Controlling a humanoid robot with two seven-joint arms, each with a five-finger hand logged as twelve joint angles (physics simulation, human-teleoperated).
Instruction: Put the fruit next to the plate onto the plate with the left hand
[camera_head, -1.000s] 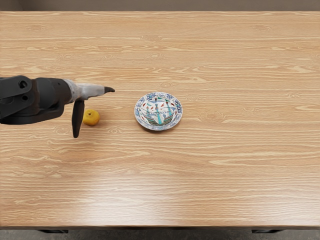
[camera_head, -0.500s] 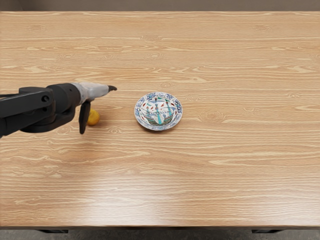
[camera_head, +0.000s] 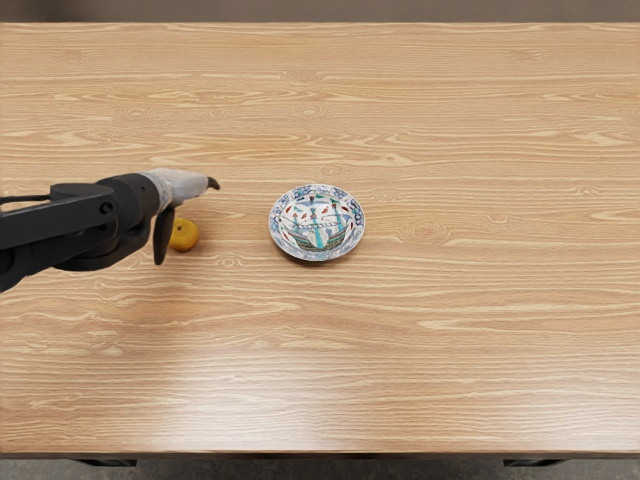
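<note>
Yellow-orange and round, the fruit (camera_head: 184, 235) sits on the wooden table (camera_head: 450, 330), left of the plate (camera_head: 317, 222) and clearly apart from it, with bare wood between the two. Its left edge is hidden behind one dark finger (camera_head: 160, 236) that points down toward the tabletop. Whether that finger touches the fruit cannot be told from this angle. The left hand (camera_head: 172, 196) is just above and left of the fruit. Its grey palm faces the plate, and another dark-tipped finger stretches out to the right above the fruit. The fingers are spread, not closed around anything, and the fruit lies in the gap between them. The black arm comes in from the left edge of the picture. The plate is small and round, with a blue, red and green pattern, and sits near the middle of the table with nothing on it.
</note>
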